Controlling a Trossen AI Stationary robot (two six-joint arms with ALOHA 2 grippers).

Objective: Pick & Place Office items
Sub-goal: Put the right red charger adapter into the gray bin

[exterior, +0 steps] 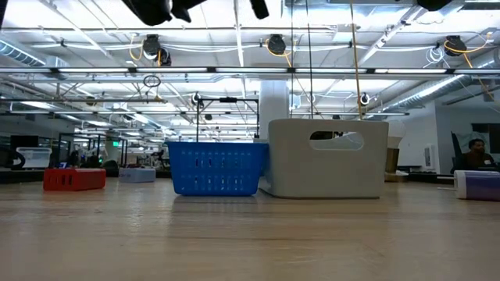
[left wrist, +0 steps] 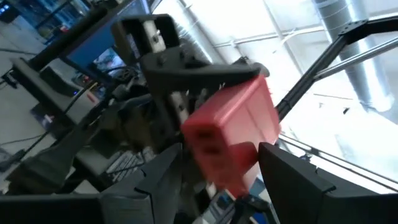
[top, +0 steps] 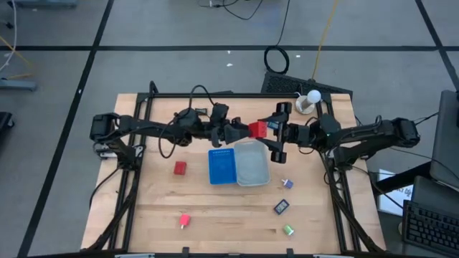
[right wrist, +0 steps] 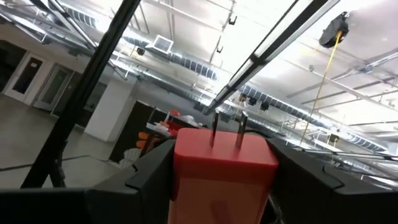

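Note:
A red plug block with two metal prongs hangs in the air above the far ends of the two trays. My left gripper reaches it from the table's left and my right gripper from the right; only the right is shut on it. Other office items lie on the wood: a red block, a small red piece, a green piece, a dark flat piece and a pale blue piece. My left gripper has the block's end with two small slots between its two fingers, which come from the table's left and slant upward. The block is clear of the table. My right gripper pinches the block's two opposite sides, coming from the table's right and slanting upward. The prongs point up in its wrist view.
The blue ribbed tray and the clear tray stand side by side mid-table, just below the grippers. A white round object sits at the far right. Black frame rails run along both table sides.

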